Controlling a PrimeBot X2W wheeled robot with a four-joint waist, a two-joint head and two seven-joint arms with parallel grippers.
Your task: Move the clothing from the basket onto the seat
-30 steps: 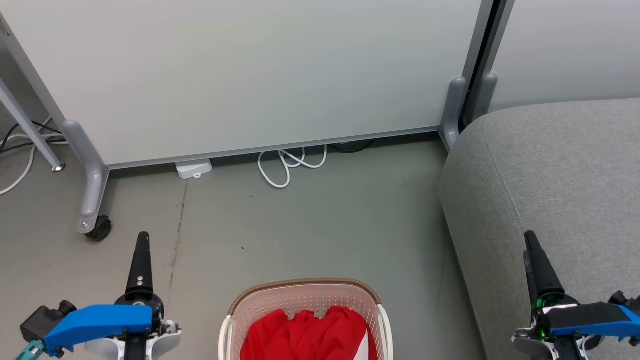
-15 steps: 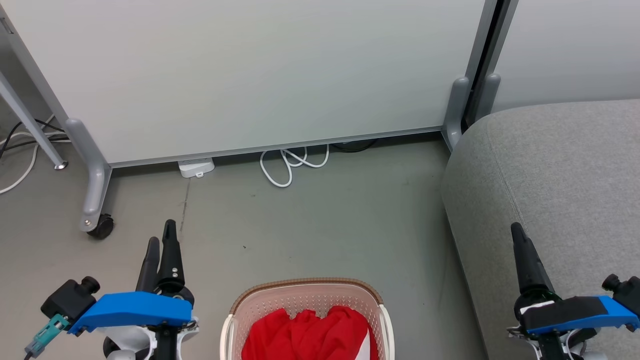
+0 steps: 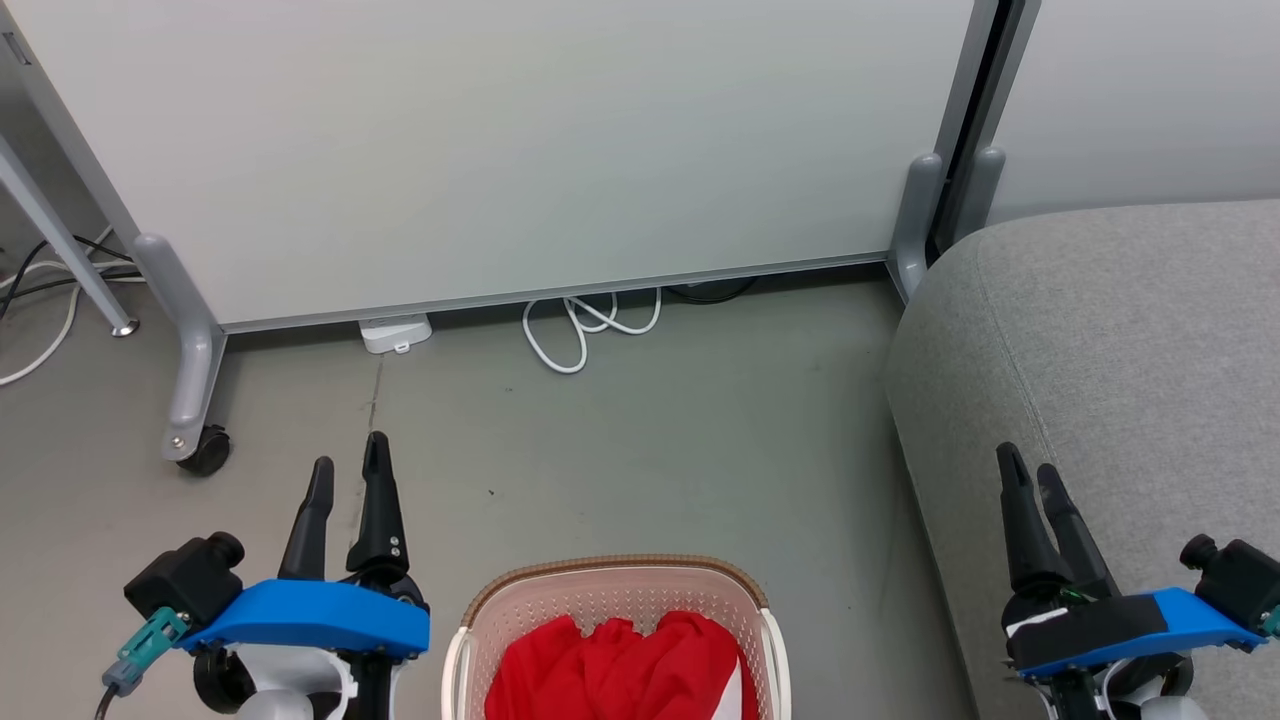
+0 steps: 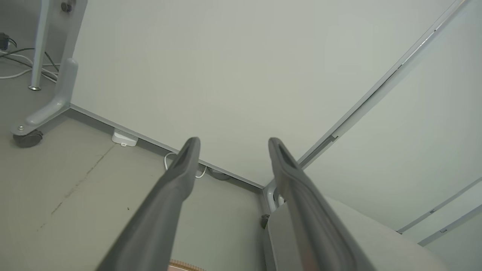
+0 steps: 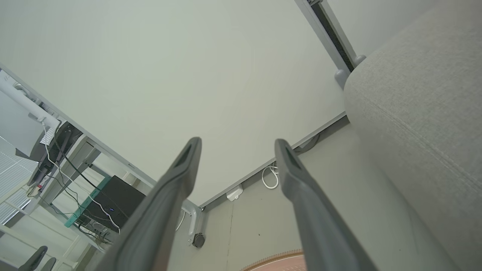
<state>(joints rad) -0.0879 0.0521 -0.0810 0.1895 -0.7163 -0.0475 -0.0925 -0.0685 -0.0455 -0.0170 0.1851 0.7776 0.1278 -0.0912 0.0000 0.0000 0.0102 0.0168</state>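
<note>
The cream basket (image 3: 520, 610) with a brown rim sits on the floor at the bottom centre of the head view, holding bunched red clothing (image 3: 620, 670). A sliver of the basket rim (image 5: 278, 259) also appears at the bottom of the right wrist view. The grey seat (image 3: 1130, 350) fills the right side; its corner (image 4: 339, 233) and side (image 5: 418, 101) appear in the wrist views. My left gripper (image 3: 348, 465) is open above the floor, left of the basket. Over the seat's left edge, my right gripper (image 3: 1026, 468) is open. Both hold nothing.
A pale partition panel (image 3: 500, 150) on wheeled grey feet (image 3: 195, 445) stands behind the basket. A white cable loop (image 3: 580, 335) and a white adapter (image 3: 395, 332) lie at its base. More cables (image 3: 40, 280) trail at the far left.
Both arms have turned so each gripper's two fingers show apart. The left gripper moved right and up the view, toward the basket; the right gripper shifted slightly left. The camera shifted a little.
</note>
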